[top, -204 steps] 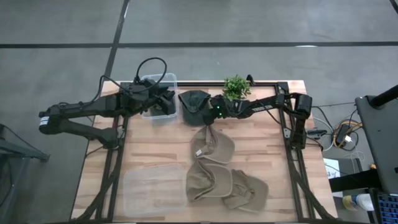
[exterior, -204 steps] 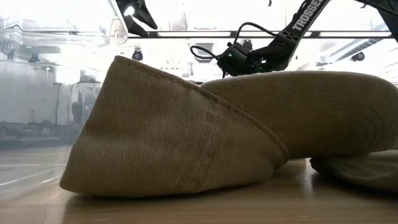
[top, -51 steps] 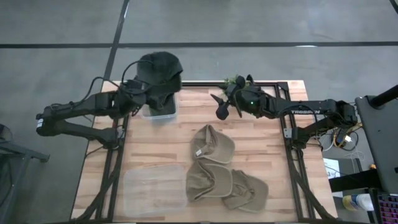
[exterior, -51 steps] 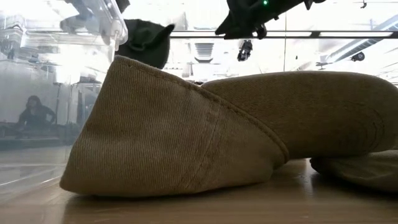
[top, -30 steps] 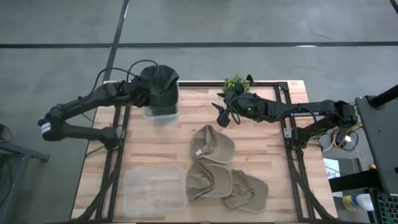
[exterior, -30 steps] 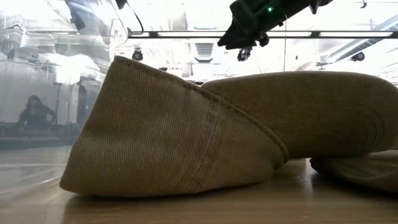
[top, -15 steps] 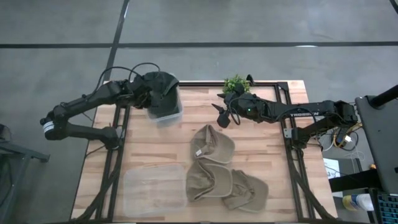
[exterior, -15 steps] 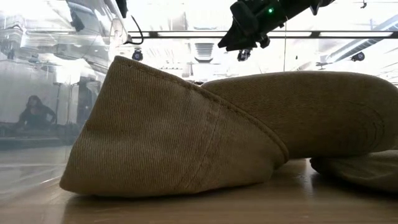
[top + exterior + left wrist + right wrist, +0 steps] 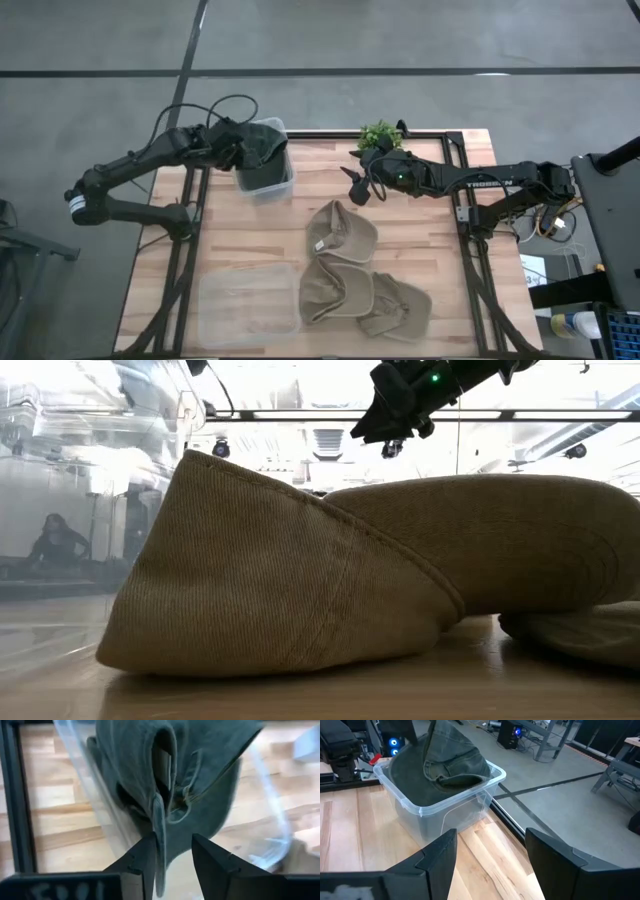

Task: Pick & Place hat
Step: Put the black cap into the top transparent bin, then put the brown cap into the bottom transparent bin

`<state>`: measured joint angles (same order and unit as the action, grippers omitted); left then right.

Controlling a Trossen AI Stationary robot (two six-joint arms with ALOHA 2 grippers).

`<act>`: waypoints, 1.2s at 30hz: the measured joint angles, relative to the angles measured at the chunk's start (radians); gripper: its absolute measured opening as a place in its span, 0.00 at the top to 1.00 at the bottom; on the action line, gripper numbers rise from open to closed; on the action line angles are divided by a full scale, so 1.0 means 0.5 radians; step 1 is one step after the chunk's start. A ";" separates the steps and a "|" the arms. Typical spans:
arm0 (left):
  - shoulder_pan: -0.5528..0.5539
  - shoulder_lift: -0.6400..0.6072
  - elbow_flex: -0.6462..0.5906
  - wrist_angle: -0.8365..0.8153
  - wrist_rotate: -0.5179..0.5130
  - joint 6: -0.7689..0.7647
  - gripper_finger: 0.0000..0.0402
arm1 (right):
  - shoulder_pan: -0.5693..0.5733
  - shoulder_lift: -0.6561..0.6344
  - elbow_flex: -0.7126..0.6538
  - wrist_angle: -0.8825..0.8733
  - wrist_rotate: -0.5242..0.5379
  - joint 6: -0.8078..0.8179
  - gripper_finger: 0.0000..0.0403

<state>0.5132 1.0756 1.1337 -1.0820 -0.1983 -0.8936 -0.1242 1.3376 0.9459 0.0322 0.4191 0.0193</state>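
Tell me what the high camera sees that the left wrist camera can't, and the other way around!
Only the high view shows the three tan hats lying on the wooden table, the empty clear bin near them, the little green plant and the right tool hovering open. Only the left wrist view shows the left tool up close, its fingers parted around the edge of the dark hat. Both show that dark hat sitting in the clear bin at the table's far left corner.
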 joint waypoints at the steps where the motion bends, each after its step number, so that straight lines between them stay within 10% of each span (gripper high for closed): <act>1: -0.006 0.000 0.034 0.001 -0.001 0.012 0.70 | 0.000 0.000 0.000 0.000 0.000 0.000 0.43; 24: -0.111 -0.004 0.338 -0.019 0.027 0.233 0.70 | 0.000 0.001 -0.015 -0.208 -0.010 0.060 0.43; 36: -0.348 0.001 0.269 0.488 -0.251 0.494 0.70 | 0.013 0.001 -0.015 -0.559 -0.541 0.039 0.43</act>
<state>0.3392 1.0760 1.2681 -0.8381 -0.3237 -0.6466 -0.1177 1.3380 0.9382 -0.2473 0.1486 0.0389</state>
